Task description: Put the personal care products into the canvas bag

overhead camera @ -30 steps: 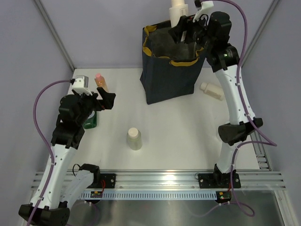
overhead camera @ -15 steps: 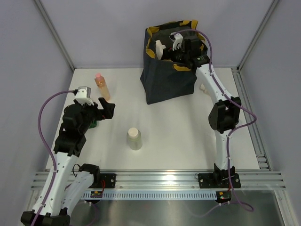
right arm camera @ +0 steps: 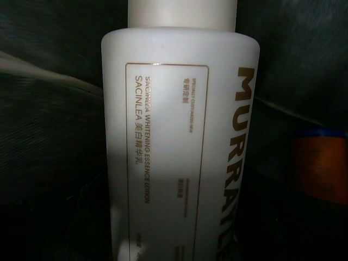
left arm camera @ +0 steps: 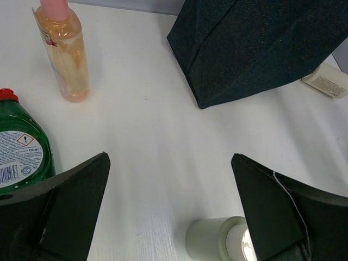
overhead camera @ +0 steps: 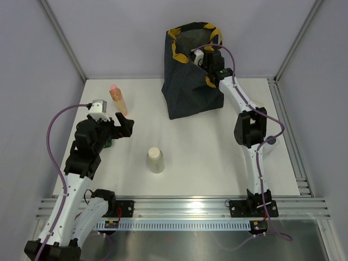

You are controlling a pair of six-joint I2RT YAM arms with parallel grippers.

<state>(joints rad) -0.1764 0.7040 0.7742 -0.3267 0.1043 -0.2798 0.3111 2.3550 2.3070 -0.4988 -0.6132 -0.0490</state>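
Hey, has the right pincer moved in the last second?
Yes. The right pincer has dropped from above the yellow rim of the bag down into its opening.

I see the canvas bag (overhead camera: 187,87) upright at the far side of the tabletop (overhead camera: 206,152), navy with a mustard rim, mouth open; inside it a white lotion bottle (right arm camera: 179,147) sits near an orange bottle with a blue end (right arm camera: 319,163); the peach bottle (overhead camera: 117,99), pink-capped, stands left of the bag; a cream bottle (overhead camera: 155,160) stands mid-tabletop; a beige bottle (left arm camera: 326,81) lies near the bag's base.
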